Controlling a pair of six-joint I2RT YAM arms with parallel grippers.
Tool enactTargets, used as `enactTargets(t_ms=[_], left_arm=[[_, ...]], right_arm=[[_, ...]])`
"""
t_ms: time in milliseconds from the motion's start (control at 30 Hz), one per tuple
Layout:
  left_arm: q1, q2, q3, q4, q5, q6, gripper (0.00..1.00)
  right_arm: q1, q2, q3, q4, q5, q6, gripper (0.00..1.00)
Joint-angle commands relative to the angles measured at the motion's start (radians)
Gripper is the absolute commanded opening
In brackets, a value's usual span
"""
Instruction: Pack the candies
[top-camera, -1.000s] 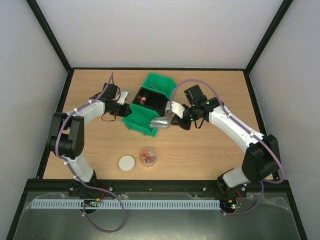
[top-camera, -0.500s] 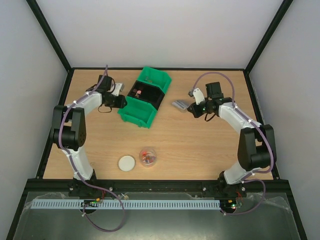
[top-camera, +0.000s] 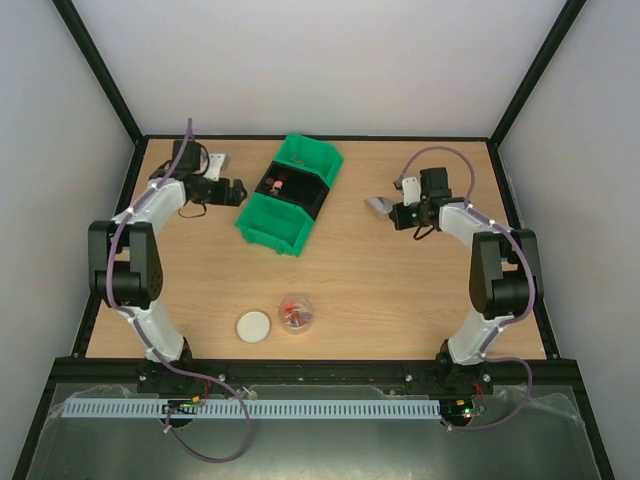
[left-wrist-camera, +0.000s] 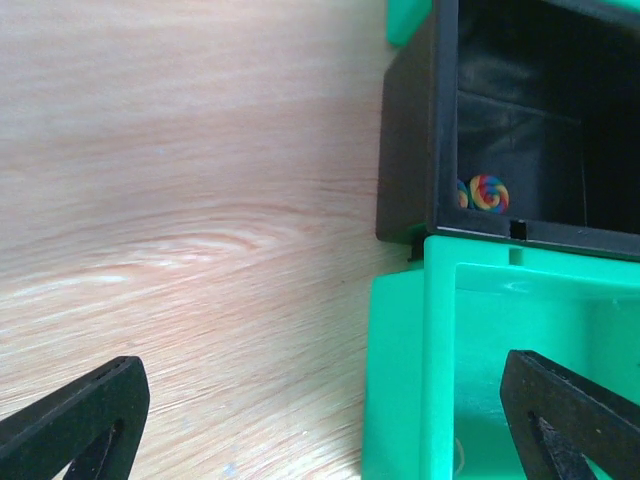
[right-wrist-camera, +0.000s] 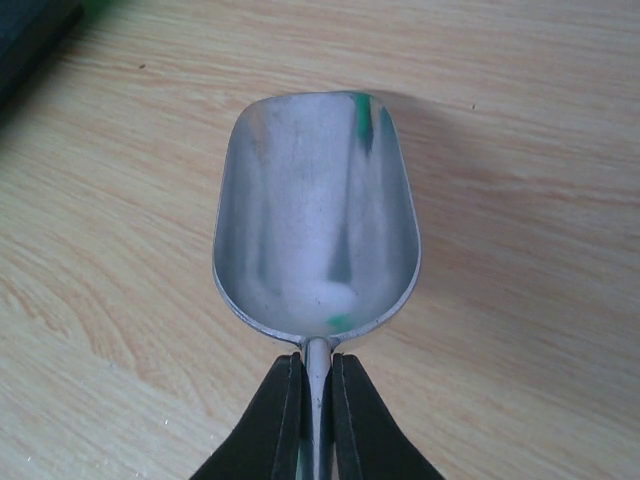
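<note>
Candies (left-wrist-camera: 485, 193) lie in a black bin (left-wrist-camera: 420, 150) nested in the green bin (top-camera: 290, 200); they show as small coloured specks (top-camera: 277, 185) from above. More candies sit in the small clear jar (top-camera: 296, 312) near the front. My left gripper (top-camera: 237, 190) stands open just left of the green bin (left-wrist-camera: 440, 380), holding nothing; in its wrist view the left gripper (left-wrist-camera: 325, 420) straddles the bin's wall. My right gripper (right-wrist-camera: 318, 385) is shut on the handle of the metal scoop (right-wrist-camera: 315, 210), which is empty. From above, the scoop (top-camera: 380, 206) hangs right of the bin, at the right gripper (top-camera: 398, 212).
A white round lid (top-camera: 254, 326) lies left of the jar. Black frame rails border the wooden table (top-camera: 400, 290) at the back and sides.
My left gripper opened and drew back left from the green bin. The right arm carried the scoop away from the bin to the right. The bin now sits flat.
</note>
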Motion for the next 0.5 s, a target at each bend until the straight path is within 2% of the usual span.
enactTargets(t_ms=[0, 233, 367, 467], left_arm=[[0.052, -0.112, 0.006, -0.024, -0.002, 0.033, 0.99], [0.104, -0.227, -0.042, -0.004, -0.068, 0.077, 0.99], [0.111, -0.264, -0.068, 0.014, -0.118, 0.065, 0.99], [0.120, -0.293, -0.093, 0.032, -0.096, 0.069, 0.99]], right_arm=[[-0.002, 0.054, 0.017, 0.001, 0.057, 0.037, 0.02], [-0.001, 0.097, 0.011, 0.016, 0.069, 0.031, 0.08], [-0.001, 0.102, 0.003, 0.009, 0.083, -0.002, 0.18], [-0.001, 0.087, -0.009, -0.001, 0.073, -0.031, 0.28]])
